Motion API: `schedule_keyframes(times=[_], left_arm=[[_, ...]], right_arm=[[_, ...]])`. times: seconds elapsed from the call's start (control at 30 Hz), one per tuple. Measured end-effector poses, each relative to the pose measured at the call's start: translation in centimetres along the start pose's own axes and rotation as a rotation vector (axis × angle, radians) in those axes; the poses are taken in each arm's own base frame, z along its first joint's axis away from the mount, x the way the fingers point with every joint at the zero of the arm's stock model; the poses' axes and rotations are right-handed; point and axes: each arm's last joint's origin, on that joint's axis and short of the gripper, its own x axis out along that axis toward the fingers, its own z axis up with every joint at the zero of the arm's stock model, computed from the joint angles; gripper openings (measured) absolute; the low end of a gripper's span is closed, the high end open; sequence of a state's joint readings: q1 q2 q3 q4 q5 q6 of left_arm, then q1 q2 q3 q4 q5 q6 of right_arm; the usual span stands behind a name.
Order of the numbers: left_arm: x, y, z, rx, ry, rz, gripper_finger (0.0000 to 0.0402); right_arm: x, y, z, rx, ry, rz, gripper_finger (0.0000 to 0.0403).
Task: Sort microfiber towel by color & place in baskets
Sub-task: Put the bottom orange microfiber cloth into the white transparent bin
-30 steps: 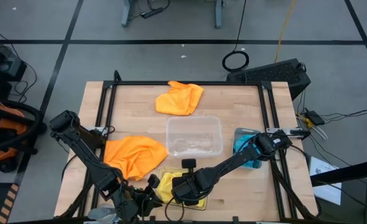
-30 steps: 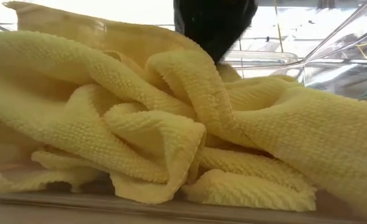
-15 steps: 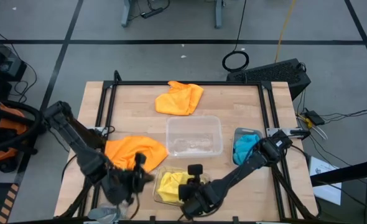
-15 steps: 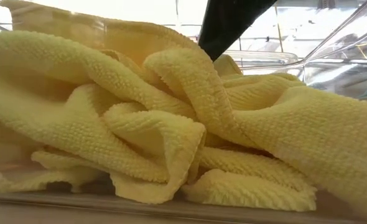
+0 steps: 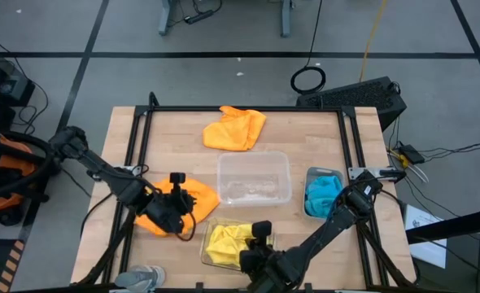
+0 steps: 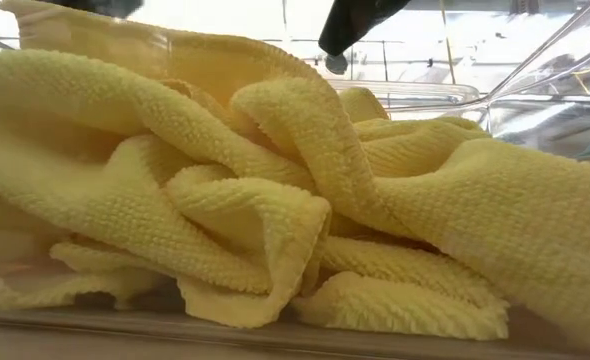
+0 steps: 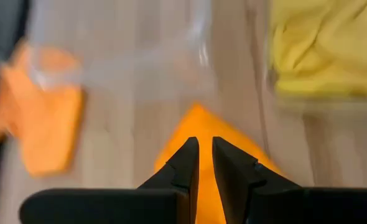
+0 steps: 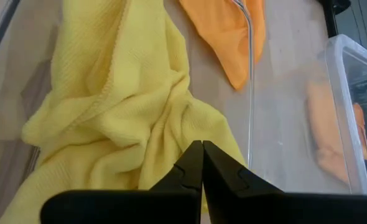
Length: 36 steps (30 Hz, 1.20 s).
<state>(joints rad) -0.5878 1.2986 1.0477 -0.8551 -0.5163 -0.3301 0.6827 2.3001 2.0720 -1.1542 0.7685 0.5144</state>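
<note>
L gripper (image 5: 177, 213) is being held over the near orange towel (image 5: 198, 195), fingers (image 7: 186, 163) nearly closed, a narrow gap showing, nothing gripped. Clear basket (image 5: 254, 177) is sitting mid-table; 2nd orange towel (image 5: 235, 129) is lying beyond it. Yellow towels (image 5: 224, 242) are lying in the front basket (image 5: 208, 261). R gripper (image 5: 256, 259) is being held shut above them. Blue towels (image 5: 323, 195) are lying in the greyish basket (image 5: 312, 174) at R.
</note>
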Motion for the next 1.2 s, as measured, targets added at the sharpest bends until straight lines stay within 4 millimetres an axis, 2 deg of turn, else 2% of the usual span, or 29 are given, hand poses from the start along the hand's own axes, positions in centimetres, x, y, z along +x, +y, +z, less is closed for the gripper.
schedule_keyframes(times=[0.23, 0.43, 0.63, 0.73, 0.9, 1.2], left_arm=[[2.8, 0.9, -3.1, -0.232, 0.231, -0.177, 0.0054], [4.4, 1.2, -5.2, -0.29, 0.354, -0.214, 0.0054], [5.0, 1.1, -6.3, -0.35, 0.427, -0.257, 0.0055], [4.9, 1.1, -6.4, -0.369, 0.443, -0.249, 0.0068], [4.8, 1.2, -6.7, -0.358, 0.475, -0.234, 0.0127], [4.5, 0.6, -6.9, -0.363, 0.502, -0.272, 0.0278]], right_arm=[[0.1, -0.1, 0.1, 0.001, 0.001, -0.001, 0.0], [0.4, -0.4, 0.2, 0.015, 0.005, 0.003, 0.0], [0.3, -0.3, 0.3, 0.019, 0.0, 0.008, 0.0], [0.3, -0.3, 0.3, 0.02, 0.0, 0.008, 0.0], [0.5, -0.5, 0.4, 0.024, 0.003, 0.005, 0.0], [0.5, -0.5, 0.5, 0.033, -0.004, 0.01, 0.0]])
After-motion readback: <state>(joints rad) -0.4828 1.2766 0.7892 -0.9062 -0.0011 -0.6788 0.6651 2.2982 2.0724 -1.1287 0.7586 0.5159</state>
